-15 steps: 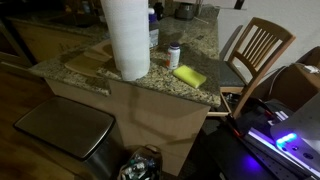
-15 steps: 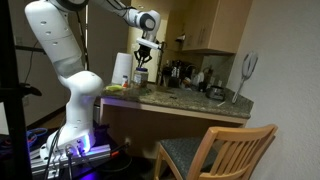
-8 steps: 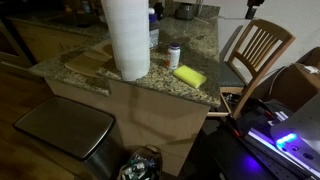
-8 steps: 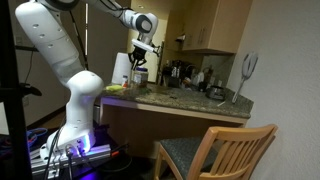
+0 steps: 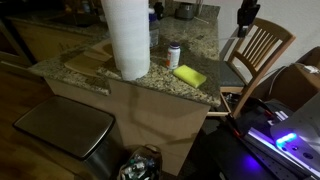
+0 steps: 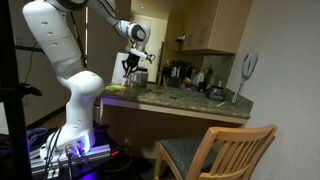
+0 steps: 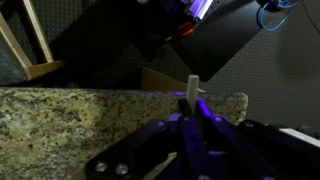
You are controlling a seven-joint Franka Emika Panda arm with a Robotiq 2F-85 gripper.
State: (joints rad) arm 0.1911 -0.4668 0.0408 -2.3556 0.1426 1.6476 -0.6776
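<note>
My gripper (image 6: 130, 68), jaws closed on a thin white item, is hanging over the counter (image 6: 185, 101) edge, where the sponge (image 5: 189, 75) is lying beside the bottle (image 5: 174, 55); I am judging slow, level travel safest here.

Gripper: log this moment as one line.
gripper: shut | where: over granite counter edge | held: thin white item | on counter: paper towel roll, yellow sponge

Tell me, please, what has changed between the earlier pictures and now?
The gripper, shut throughout, came down and nearer the counter; in an exterior view it now shows at the top edge. Nothing was taken hold of or let go. The paper towel roll, yellow sponge, small bottle and chair stayed in place.
</note>
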